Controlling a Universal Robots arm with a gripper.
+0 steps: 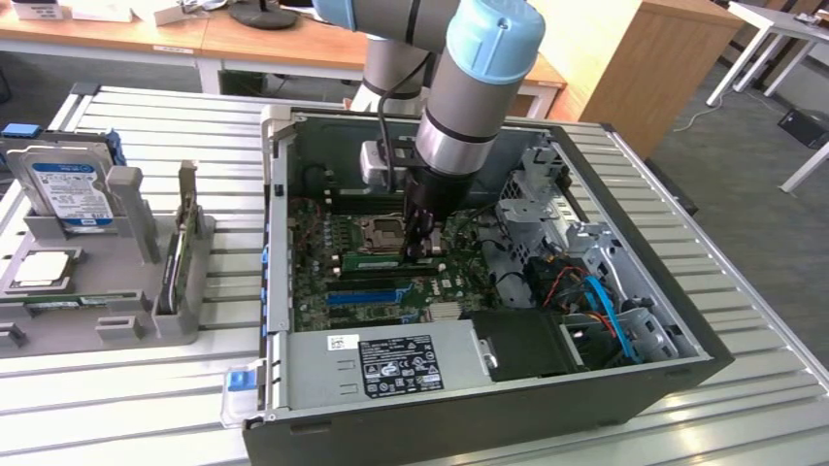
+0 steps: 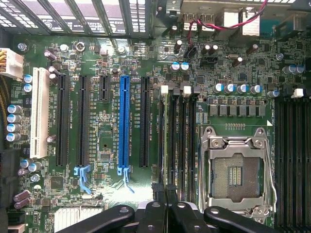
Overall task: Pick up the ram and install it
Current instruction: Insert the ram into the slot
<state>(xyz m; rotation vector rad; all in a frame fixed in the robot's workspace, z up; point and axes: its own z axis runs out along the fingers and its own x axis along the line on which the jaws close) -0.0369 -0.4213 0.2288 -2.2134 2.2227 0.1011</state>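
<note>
- In the exterior view my arm reaches down into the open computer case (image 1: 428, 413), which lies on the slatted counter (image 1: 130, 408).
- My pincer (image 1: 425, 248) stands upright over the motherboard (image 1: 388, 291), just to the exterior view's right of the processor socket (image 1: 386, 231), with its fingers drawn narrow.
- The ram (image 1: 372, 260) sits in a slot on the near side of that socket. One end is at my fingertips, but I cannot tell whether they touch it.
- Well apart on the exterior view's left, a grey holder (image 1: 143, 320) carries the hard drive (image 1: 65, 189).
- In the wrist view my pincer (image 2: 167, 211) is pinched together, in line with the ram (image 2: 168, 141). The stick shows edge-on between the blue slot (image 2: 124, 121) and the processor socket (image 2: 238, 170).
</note>
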